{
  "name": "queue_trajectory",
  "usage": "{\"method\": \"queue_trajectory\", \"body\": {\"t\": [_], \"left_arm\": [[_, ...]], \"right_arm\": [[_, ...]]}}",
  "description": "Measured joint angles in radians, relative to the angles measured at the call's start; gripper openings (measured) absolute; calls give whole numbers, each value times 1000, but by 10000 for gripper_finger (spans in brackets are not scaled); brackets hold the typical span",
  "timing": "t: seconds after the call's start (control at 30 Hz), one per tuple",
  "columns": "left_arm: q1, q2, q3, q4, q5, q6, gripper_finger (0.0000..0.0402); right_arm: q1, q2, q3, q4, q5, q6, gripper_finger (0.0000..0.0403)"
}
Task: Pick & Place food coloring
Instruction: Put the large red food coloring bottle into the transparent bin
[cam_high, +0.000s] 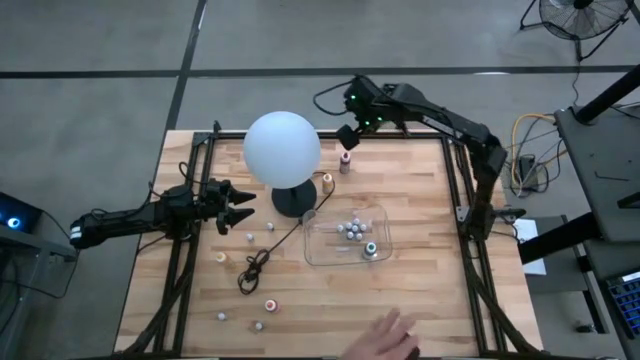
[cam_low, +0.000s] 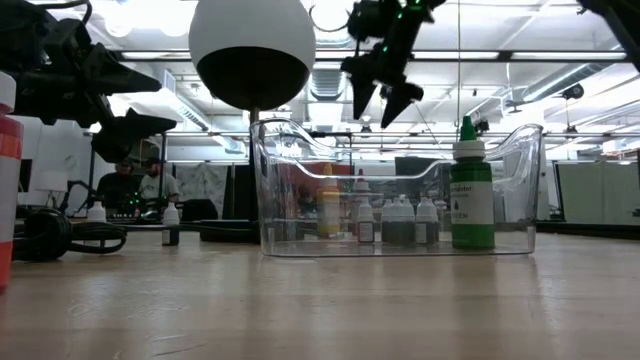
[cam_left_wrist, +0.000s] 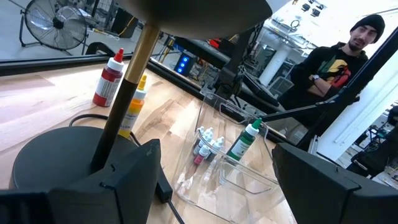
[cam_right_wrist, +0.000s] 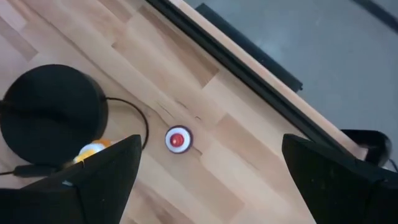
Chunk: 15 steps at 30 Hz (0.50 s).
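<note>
The food coloring bottles are scattered. Several stand in the clear tray (cam_high: 380, 215), among them a green-capped one (cam_high: 370, 248) (cam_low: 470, 190). A red-capped bottle (cam_high: 345, 160) (cam_right_wrist: 177, 139) stands near the far edge, and a yellow one (cam_high: 327, 181) beside the lamp base (cam_high: 293, 200). Several more lie loose on the near left of the table (cam_high: 250, 237). My right gripper (cam_high: 347, 138) (cam_right_wrist: 211, 162) hangs open in the air above the red-capped bottle. My left gripper (cam_high: 243, 207) (cam_left_wrist: 217, 155) is open, left of the lamp base, and touches nothing.
A big white globe lamp (cam_high: 282, 148) stands mid-table, and its black cord (cam_high: 255, 265) coils toward the near left. A person's hand (cam_high: 385, 335) reaches in at the near edge. Black frame rails run along the table's sides. People stand in the room beyond (cam_left_wrist: 339, 56).
</note>
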Motion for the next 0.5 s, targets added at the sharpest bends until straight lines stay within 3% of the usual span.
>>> {"method": "queue_trajectory", "body": {"t": [0.5], "left_arm": [[0, 0, 0, 0, 0, 0, 279]], "right_arm": [[16, 115, -39, 13, -50, 5, 379]]}}
